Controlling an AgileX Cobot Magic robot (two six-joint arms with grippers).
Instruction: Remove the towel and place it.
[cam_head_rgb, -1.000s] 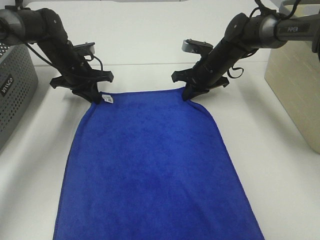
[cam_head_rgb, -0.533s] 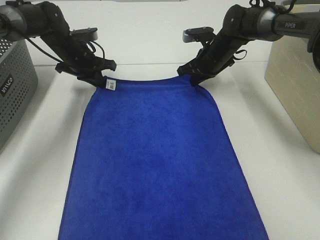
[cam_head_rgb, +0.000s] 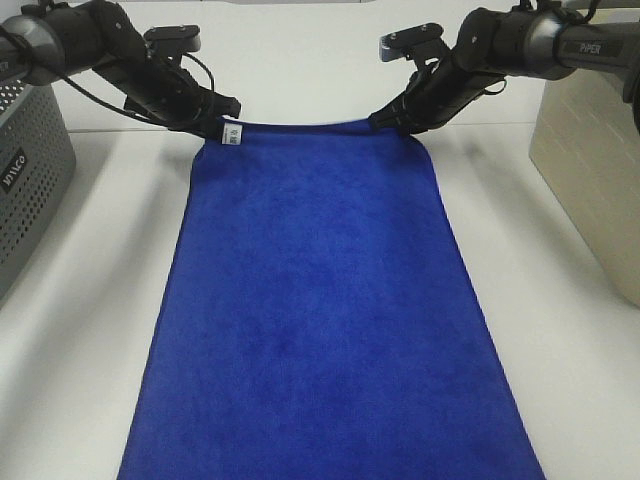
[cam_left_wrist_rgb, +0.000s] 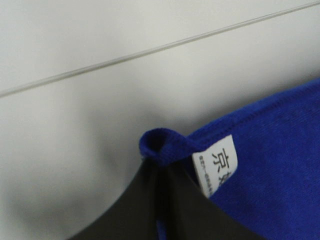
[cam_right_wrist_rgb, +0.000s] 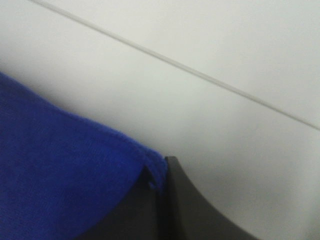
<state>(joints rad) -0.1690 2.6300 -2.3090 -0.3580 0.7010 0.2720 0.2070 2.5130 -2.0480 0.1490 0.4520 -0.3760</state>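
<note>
Left end effector and right end effector each pinch a towel corner

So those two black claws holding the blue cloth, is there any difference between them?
The left gripper pinches the towel at the corner that carries the small white tag; the right gripper pinches the plain far corner, with no tag. The left arm reaches in from the left side by the grey basket, the right arm from the right side by the beige box. Both are shut on the towel's far edge.
</note>
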